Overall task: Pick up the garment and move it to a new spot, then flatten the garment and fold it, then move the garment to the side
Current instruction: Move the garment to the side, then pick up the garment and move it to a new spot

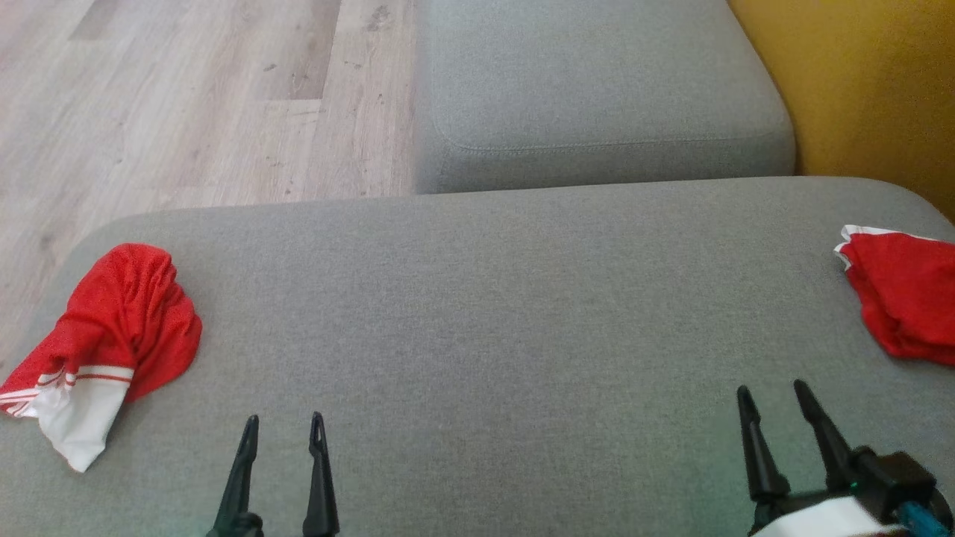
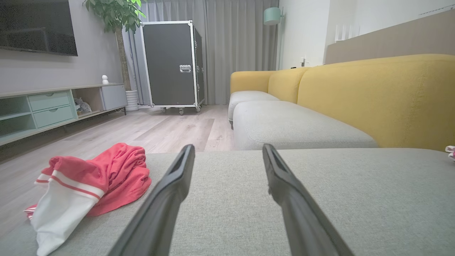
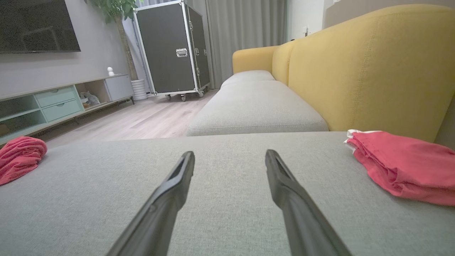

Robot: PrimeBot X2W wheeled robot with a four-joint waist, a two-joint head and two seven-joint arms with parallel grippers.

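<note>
A crumpled red garment (image 1: 123, 321) with a white, red-striped hem lies at the left end of the grey sofa cushion (image 1: 477, 298); it also lies left of the fingers in the left wrist view (image 2: 103, 181) and at the far left edge in the right wrist view (image 3: 19, 156). A second red garment (image 1: 906, 291), folded, rests at the cushion's right end (image 3: 401, 163). My left gripper (image 1: 284, 432) is open and empty near the front edge, right of the crumpled garment. My right gripper (image 1: 772, 399) is open and empty, below and left of the folded one.
Another grey seat cushion (image 1: 597, 89) lies beyond, with the yellow backrest (image 1: 858, 82) to the right. Wooden floor (image 1: 186, 97) runs along the left. A black wheeled case (image 2: 172, 64), a plant and a low cabinet (image 2: 49, 106) stand farther off.
</note>
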